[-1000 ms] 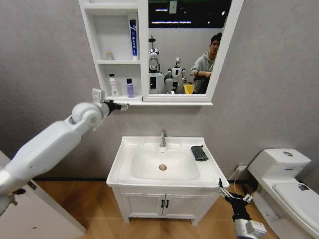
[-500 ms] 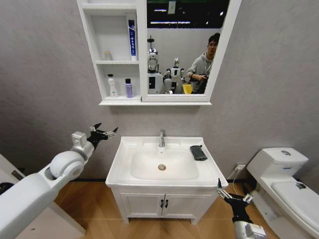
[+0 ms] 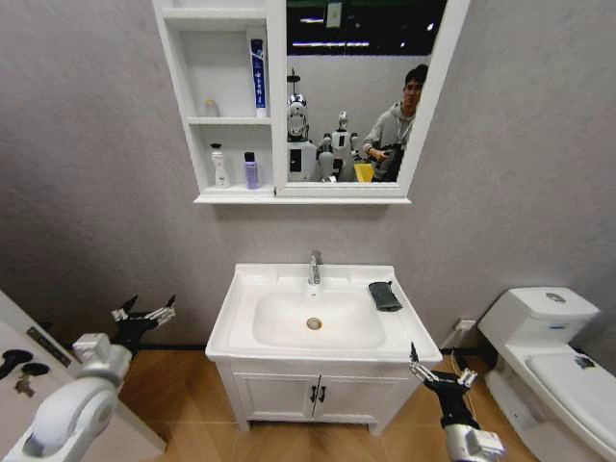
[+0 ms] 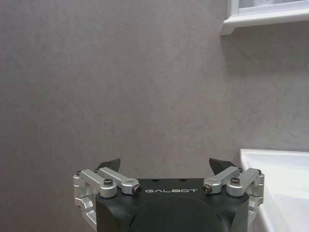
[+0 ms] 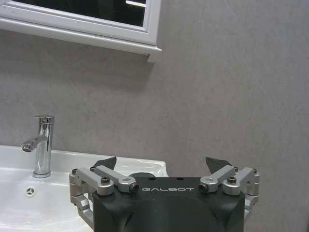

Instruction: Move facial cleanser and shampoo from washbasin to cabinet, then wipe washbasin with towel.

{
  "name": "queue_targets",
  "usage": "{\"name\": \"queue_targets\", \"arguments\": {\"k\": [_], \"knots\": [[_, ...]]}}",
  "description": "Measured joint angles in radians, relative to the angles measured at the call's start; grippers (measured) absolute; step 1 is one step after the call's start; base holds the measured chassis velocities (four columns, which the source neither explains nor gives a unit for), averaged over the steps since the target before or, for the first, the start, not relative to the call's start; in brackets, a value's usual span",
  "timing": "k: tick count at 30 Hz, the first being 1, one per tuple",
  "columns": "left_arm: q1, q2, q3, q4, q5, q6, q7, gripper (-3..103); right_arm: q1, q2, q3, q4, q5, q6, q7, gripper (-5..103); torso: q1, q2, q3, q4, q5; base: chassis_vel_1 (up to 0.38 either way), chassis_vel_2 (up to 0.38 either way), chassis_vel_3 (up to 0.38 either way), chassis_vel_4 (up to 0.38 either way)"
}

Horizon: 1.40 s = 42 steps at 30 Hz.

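The right gripper (image 3: 435, 372) hangs with its jaws spread wide and empty just below the front right corner of the washbasin (image 3: 241, 306), and the dark grey towel (image 3: 385, 295) lies folded on the rim above it, right of the chrome tap (image 3: 315, 267). The left gripper (image 3: 144, 314) is also wide open and holds nothing, low beside the washbasin's left edge. With a white bottle (image 3: 219, 166) and a purple bottle (image 3: 250, 170) on the cabinet's (image 3: 183, 87) lower shelf, I judge wiping is the step in hand: the right gripper should rise over the rim, descend straight onto the towel and pinch it across its narrow side.
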Motion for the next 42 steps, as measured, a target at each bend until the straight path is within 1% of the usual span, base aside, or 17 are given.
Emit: {"name": "queue_targets", "arguments": {"k": [2, 3, 5, 6, 9, 10, 11, 14, 23, 29, 32, 33, 34, 35, 36, 38, 42], "knots": [[0.008, -0.010, -0.006, -0.002, 0.004, -0.001, 0.002, 100, 0.000, -0.004, 0.000, 0.000, 0.000, 0.001, -0.003, 100, 0.000, 0.000, 0.000, 0.0000, 0.0000, 0.000, 0.000, 0.000, 0.000], [0.034, -0.036, -0.019, -0.015, 0.014, -0.005, 0.016, 100, 0.001, -0.014, 0.003, -0.001, -0.002, 0.005, -0.012, 100, 0.000, 0.000, 0.000, 0.0000, 0.0000, 0.000, 0.000, 0.000, 0.000], [0.078, -0.071, -0.044, -0.059, 0.019, -0.012, 0.071, 100, 0.002, -0.025, 0.004, -0.001, -0.006, 0.011, -0.022, 100, 0.000, 0.000, 0.000, 0.0000, 0.0002, 0.000, 0.000, 0.000, 0.000], [0.078, -0.071, -0.044, -0.059, 0.019, -0.012, 0.071, 100, 0.002, -0.025, 0.004, -0.001, -0.006, 0.011, -0.022, 100, 0.000, 0.000, 0.000, 0.0000, 0.0002, 0.000, 0.000, 0.000, 0.000], [0.089, -0.080, -0.071, -0.079, 0.013, -0.012, 0.137, 100, -0.011, -0.029, -0.002, 0.005, -0.006, 0.016, -0.028, 100, 0.000, 0.000, 0.000, 0.0000, 0.0004, 0.000, 0.000, 0.000, 0.000], [0.089, -0.080, -0.071, -0.079, 0.013, -0.012, 0.137, 100, -0.011, -0.029, -0.002, 0.005, -0.006, 0.016, -0.028, 100, 0.000, 0.000, 0.000, 0.0000, 0.0004, 0.000, 0.000, 0.000, 0.000], [0.085, -0.080, -0.083, -0.072, 0.007, -0.012, 0.175, 100, -0.026, -0.031, -0.006, 0.011, -0.005, 0.017, -0.034, 100, 0.000, 0.000, 0.000, -0.0003, 0.0001, 0.000, 0.000, 0.000, 0.000], [0.065, -0.072, -0.092, -0.053, -0.006, -0.008, 0.199, 100, -0.040, -0.027, -0.006, 0.014, -0.005, 0.027, -0.042, 100, 0.000, 0.000, 0.000, -0.0002, -0.0001, 0.000, 0.000, 0.000, 0.000], [0.055, -0.052, -0.091, -0.051, -0.033, 0.007, 0.196, 100, -0.049, -0.019, 0.006, 0.014, -0.004, 0.032, -0.022, 100, 0.000, 0.000, 0.000, -0.0002, 0.0000, 0.000, 0.000, 0.000, 0.000], [0.053, -0.051, -0.088, -0.051, -0.034, 0.008, 0.193, 100, -0.041, -0.027, 0.002, 0.031, 0.029, 0.000, -0.006, 100, 0.000, 0.000, 0.000, -0.0002, 0.0000, 0.000, 0.000, 0.000, 0.000], [0.053, -0.050, -0.087, -0.050, -0.034, 0.008, 0.192, 100, -0.013, -0.050, -0.007, 0.047, 0.065, -0.059, 0.034, 100, 0.000, 0.000, 0.000, -0.0002, 0.0000, 0.000, 0.000, 0.000, 0.000], [0.053, -0.050, -0.087, -0.050, -0.034, 0.008, 0.192, 100, -0.013, -0.050, -0.007, 0.047, 0.065, -0.059, 0.034, 100, 0.000, 0.000, 0.000, -0.0002, 0.0000, 0.000, 0.000, 0.000, 0.000], [0.052, -0.050, -0.087, -0.050, -0.034, 0.008, 0.191, 100, 0.008, -0.070, -0.007, 0.057, 0.110, -0.105, 0.062, 100, 0.000, 0.000, 0.000, -0.0001, 0.0001, 0.000, 0.000, 0.000, 0.000], [0.052, -0.050, -0.087, -0.050, -0.034, 0.008, 0.191, 100, 0.020, -0.084, -0.004, 0.063, 0.143, -0.130, 0.076, 100, 0.000, 0.000, 0.000, -0.0001, 0.0001, 0.000, 0.000, 0.000, 0.000], [0.052, -0.050, -0.087, -0.050, -0.034, 0.008, 0.191, 100, 0.020, -0.084, -0.004, 0.063, 0.143, -0.130, 0.076, 100, 0.000, 0.000, 0.000, -0.0001, 0.0001, 0.000, 0.000, 0.000, 0.000], [0.052, -0.050, -0.086, -0.050, -0.034, 0.008, 0.190, 100, 0.047, -0.128, 0.011, 0.069, 0.217, -0.187, 0.101, 100, 0.000, 0.000, 0.000, -0.0001, 0.0000, 0.000, 0.000, 0.000, 0.000], [0.052, -0.050, -0.086, -0.050, -0.035, 0.009, 0.190, 100, 0.061, -0.165, 0.019, 0.072, 0.230, -0.217, 0.108, 100, 0.000, 0.000, 0.000, 0.0000, 0.0000, 0.000, 0.000, 0.000, 0.000]]}}
